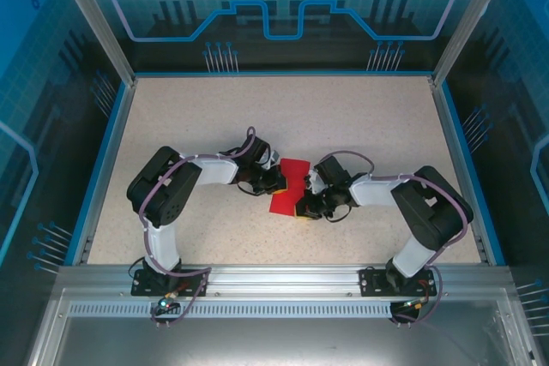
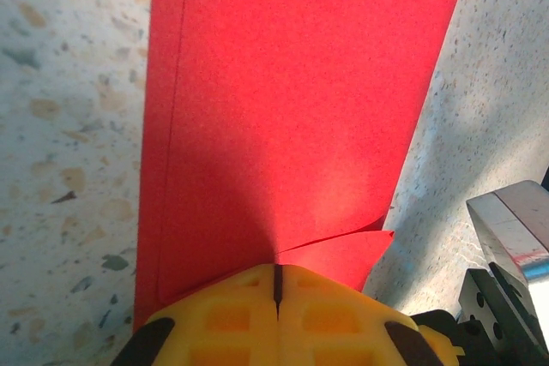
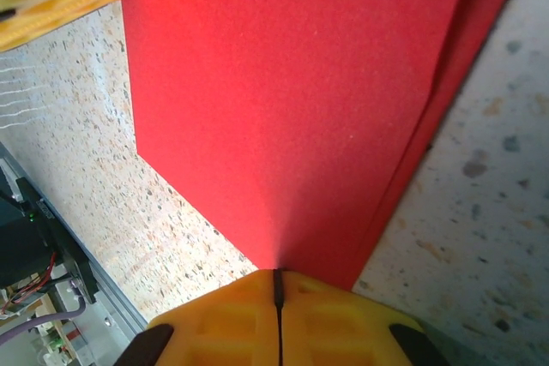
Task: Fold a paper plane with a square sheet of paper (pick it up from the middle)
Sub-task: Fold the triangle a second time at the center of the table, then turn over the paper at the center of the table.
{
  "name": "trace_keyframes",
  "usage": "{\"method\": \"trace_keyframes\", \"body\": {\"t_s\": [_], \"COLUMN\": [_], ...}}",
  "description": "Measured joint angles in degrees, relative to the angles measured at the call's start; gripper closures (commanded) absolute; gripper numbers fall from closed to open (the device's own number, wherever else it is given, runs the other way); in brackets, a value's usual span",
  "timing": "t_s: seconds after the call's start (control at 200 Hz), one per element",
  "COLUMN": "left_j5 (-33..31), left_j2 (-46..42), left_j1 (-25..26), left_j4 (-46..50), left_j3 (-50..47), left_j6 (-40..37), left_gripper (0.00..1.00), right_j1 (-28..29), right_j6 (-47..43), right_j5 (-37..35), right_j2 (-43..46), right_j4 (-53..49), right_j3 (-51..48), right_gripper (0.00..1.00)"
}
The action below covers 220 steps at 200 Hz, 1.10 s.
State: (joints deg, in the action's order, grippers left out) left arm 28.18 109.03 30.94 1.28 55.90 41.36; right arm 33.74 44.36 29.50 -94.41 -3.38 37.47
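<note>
The red paper (image 1: 287, 190) is folded into a layered strip and sits mid-table between the two arms. My left gripper (image 1: 277, 179) is shut on its left edge. In the left wrist view the yellow fingers (image 2: 232, 315) meet at a thin slit on the paper (image 2: 292, 109), where a loose flap (image 2: 343, 255) peels out at the right. My right gripper (image 1: 306, 205) is shut on the paper's opposite, nearer edge. In the right wrist view the gripper (image 3: 277, 277) pinches the paper (image 3: 300, 83) at a lower corner, with a second layer showing along the right side.
The speckled beige tabletop (image 1: 360, 117) is bordered by blue rails and transparent walls. An aluminium rail (image 1: 283, 276) runs along the near edge by the arm bases. Part of the right arm's metal body (image 2: 515, 237) shows beside the paper.
</note>
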Motion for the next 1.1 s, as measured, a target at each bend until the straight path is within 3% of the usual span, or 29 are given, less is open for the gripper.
{"method": "trace_keyframes", "body": {"t_s": [0.11, 0.235, 0.37, 1.1], "left_j5": [0.0, -0.2, -0.9, -1.0], "left_j2": [0.0, -0.2, -1.7, -2.5], "left_j1": [0.0, 0.0, 0.1, 0.1], "left_j4": [0.0, 0.2, 0.9, 1.5], "left_j3": [0.0, 0.0, 0.0, 1.1], "left_j6": [0.0, 0.0, 0.0, 0.0], "left_gripper": [0.94, 0.92, 0.89, 0.91], "right_j1": [-0.3, -1.7, -4.4, -5.9], "right_j6": [0.6, 1.1, 1.5, 4.1], "right_j5": [-0.6, -2.9, -6.3, -6.1], "right_j2": [1.6, 5.2, 7.0, -0.1], "right_j4": [-0.3, -1.7, -2.6, 1.6], "right_j3": [-0.8, -0.7, 0.0, 3.1], "right_gripper": [0.90, 0.73, 0.65, 0.65]}}
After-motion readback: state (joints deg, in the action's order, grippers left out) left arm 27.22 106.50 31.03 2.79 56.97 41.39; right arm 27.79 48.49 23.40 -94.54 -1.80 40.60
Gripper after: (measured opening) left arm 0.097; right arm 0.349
